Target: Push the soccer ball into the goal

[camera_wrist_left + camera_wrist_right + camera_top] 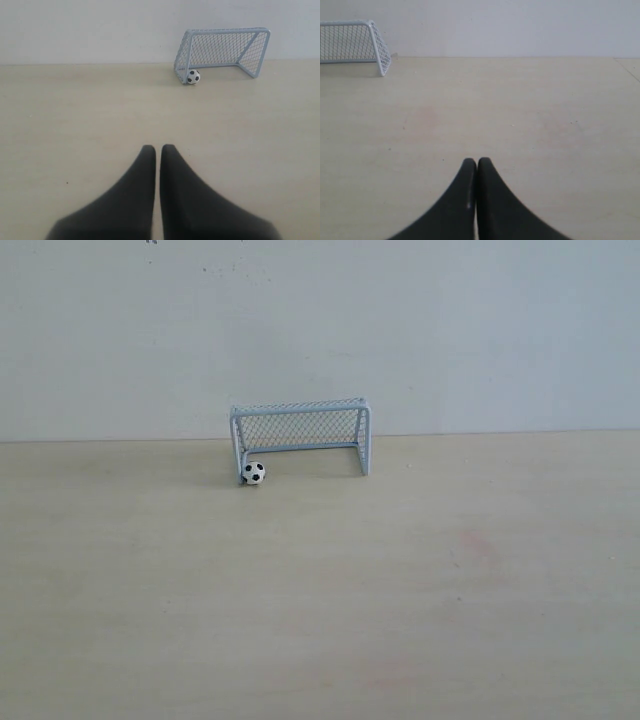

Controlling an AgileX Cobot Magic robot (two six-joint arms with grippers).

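**A:** What is the biggest thing in front of you?

**B:** The pale wooden table (pixel 320 640). The goal (pixel 300 428) stands at its far edge, close to the white wall (pixel 320 320). It has a light grey-white tube frame with fine mesh over the back, sides and top.

**A:** And your fingers?

**B:** My 2 grippers both hang well short of the goal, over bare tabletop. My left gripper (pixel 158 150) has its black fingers drawn together, with only a hairline slit between the tips and nothing in it. My right gripper (pixel 477 162) has its tips pressed together, also holding nothing.

**A:** The smallest?

**B:** The soccer ball (pixel 254 473), white with black pentagon patches and far smaller than the goal. It sits on the table in the goal's mouth, just beside the foot of the goal's left post in the exterior view. I cannot tell whether it touches the post.
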